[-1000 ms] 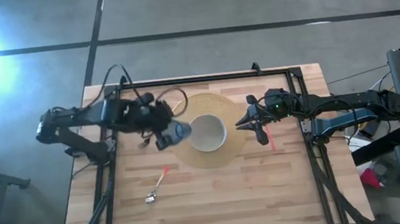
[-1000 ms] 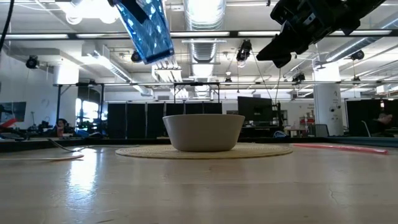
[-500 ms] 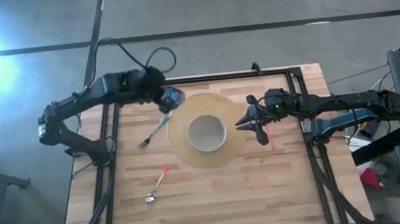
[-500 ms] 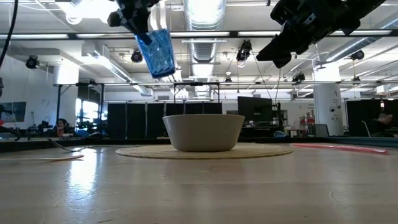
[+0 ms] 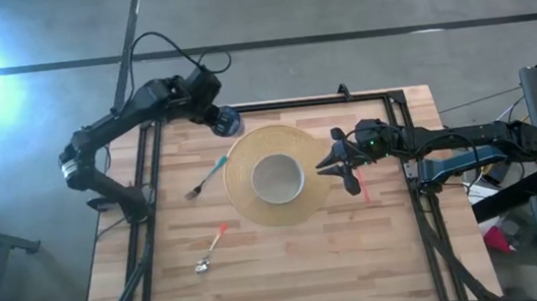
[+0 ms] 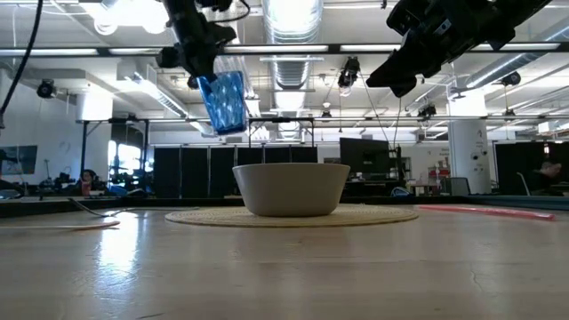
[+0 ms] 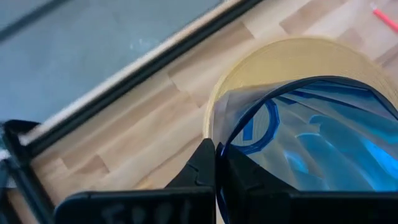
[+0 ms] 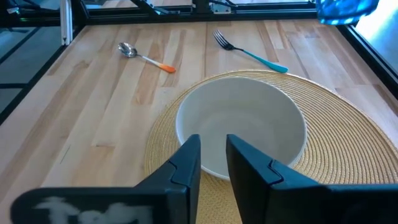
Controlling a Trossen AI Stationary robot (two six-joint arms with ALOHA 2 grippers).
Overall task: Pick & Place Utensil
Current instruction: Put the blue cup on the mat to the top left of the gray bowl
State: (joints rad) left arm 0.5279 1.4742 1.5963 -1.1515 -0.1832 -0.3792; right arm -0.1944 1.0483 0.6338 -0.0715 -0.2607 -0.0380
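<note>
My left gripper [image 5: 214, 114] is shut on a translucent blue cup [image 5: 229, 124], in the air over the table's far left part, beyond the woven placemat [image 5: 242, 163]. In the low view the cup [image 6: 223, 102] hangs slightly tilted, above and left of the white bowl [image 6: 291, 188]. The bowl [image 5: 278, 178] stands on the placemat. A blue-handled fork [image 5: 207, 176] lies on the table left of the placemat. An orange-handled spoon [image 5: 211, 250] lies nearer. My right gripper [image 5: 329, 165] hovers just right of the bowl, its fingers a narrow gap apart and holding nothing. My left gripper holds the blue cup by its wall at the rim [image 7: 225, 146], coming from above. One dark finger [image 7: 204, 163] lies against the outside of the wall; the other is inside the cup. The cup is lifted clear and hangs below the fingers, slightly tilted.
A thin pink stick [image 5: 363, 187] lies on the table right of the placemat, under my right arm. A black frame [image 5: 274, 104] runs around the tabletop. Bare wood lies toward the near edge [image 5: 310, 275].
My left gripper has carried the blue cup from beside the bowl's left side up toward the table's far left corner, turning as it went. The cup has gone from steeply tipped to nearly upright. The fork now lies in plain view left of the placemat.
</note>
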